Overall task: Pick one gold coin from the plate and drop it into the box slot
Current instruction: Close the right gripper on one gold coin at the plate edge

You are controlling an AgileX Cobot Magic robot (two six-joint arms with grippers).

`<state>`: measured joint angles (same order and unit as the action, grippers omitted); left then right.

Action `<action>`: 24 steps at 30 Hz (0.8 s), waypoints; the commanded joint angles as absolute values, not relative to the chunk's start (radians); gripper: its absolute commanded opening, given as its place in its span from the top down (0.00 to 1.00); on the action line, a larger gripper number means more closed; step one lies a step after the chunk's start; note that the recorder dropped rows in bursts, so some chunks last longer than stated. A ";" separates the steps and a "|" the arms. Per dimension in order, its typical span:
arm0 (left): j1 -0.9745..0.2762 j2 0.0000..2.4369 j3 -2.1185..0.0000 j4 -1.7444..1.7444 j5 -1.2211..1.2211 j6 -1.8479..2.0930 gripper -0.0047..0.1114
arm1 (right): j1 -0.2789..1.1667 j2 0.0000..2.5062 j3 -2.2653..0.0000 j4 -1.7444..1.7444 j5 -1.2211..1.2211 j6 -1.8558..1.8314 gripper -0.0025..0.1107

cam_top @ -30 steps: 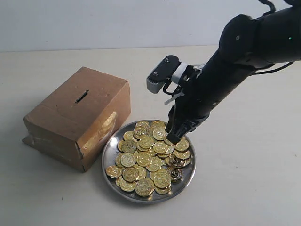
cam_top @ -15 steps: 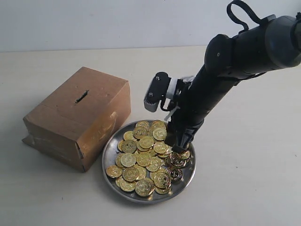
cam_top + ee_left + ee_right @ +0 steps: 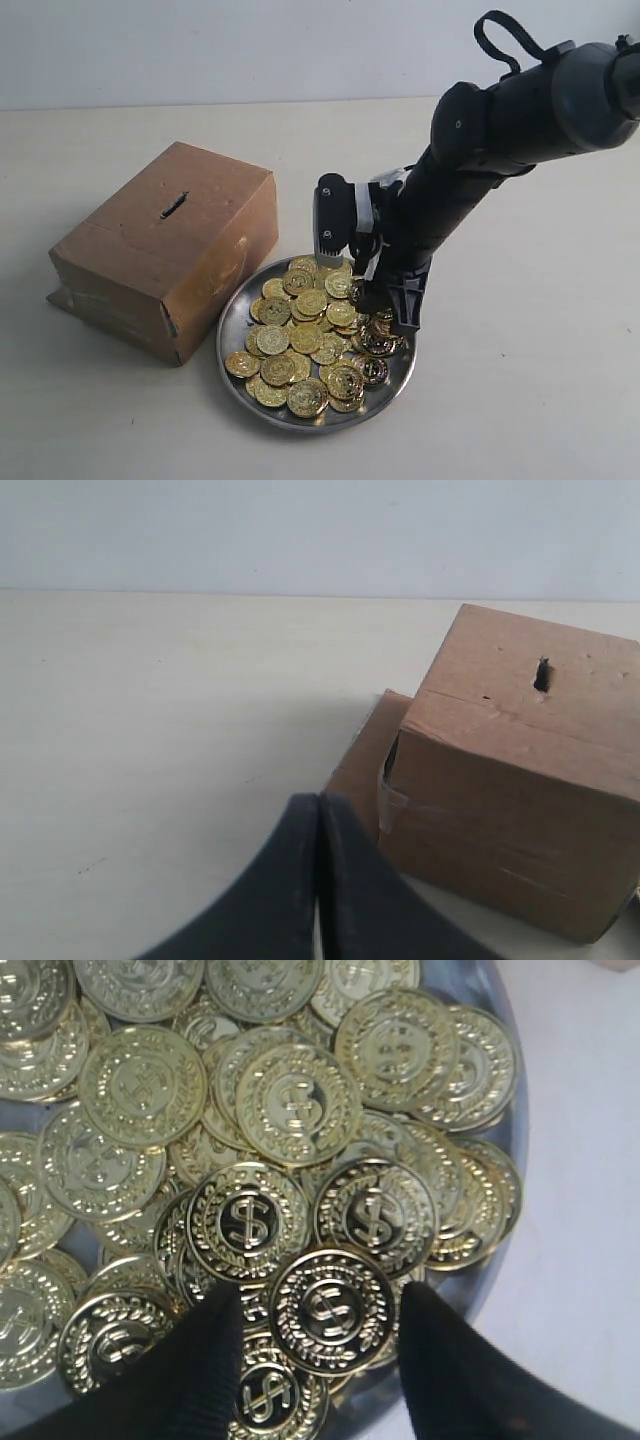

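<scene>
A round silver plate (image 3: 232, 330) holds a heap of several gold coins (image 3: 305, 335) in the exterior view. My right gripper (image 3: 385, 312) reaches down into the plate's right side. Seen from the right wrist, my right gripper (image 3: 322, 1305) is open, its two dark fingers either side of one gold coin (image 3: 331, 1309) lying near the plate's rim (image 3: 500, 1145). The brown cardboard box (image 3: 170, 250) stands left of the plate, its dark slot (image 3: 174, 205) on top. The left wrist view shows the box (image 3: 520, 780), the slot (image 3: 541, 674) and my left gripper (image 3: 319, 810), shut and empty.
The pale tabletop (image 3: 520, 400) surrounds plate and box. A flattened cardboard flap (image 3: 362, 765) sticks out at the box's base. My right arm's black body (image 3: 500, 140) slants over the table's right half. A white wall runs behind.
The right arm has swung more upright and its gripper has shifted a little right and lower into the coins. Box and plate have not moved.
</scene>
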<state>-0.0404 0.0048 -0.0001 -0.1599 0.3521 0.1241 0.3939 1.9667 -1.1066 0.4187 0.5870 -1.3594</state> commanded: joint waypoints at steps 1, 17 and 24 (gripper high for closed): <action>-0.048 0.000 0.000 -0.160 0.352 0.127 0.96 | 0.395 1.986 -1.113 0.452 0.554 -1.369 0.56; -0.048 0.000 0.000 -0.160 0.352 0.127 0.96 | 0.395 2.007 -1.113 0.472 0.550 -1.360 0.56; -0.048 0.000 0.000 -0.160 0.352 0.127 0.96 | 0.395 2.017 -1.113 0.477 0.551 -1.333 0.61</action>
<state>-0.0404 0.0048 -0.0001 -0.1599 0.3521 0.1241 0.3939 2.0075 -1.1096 0.4826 0.5478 -1.3422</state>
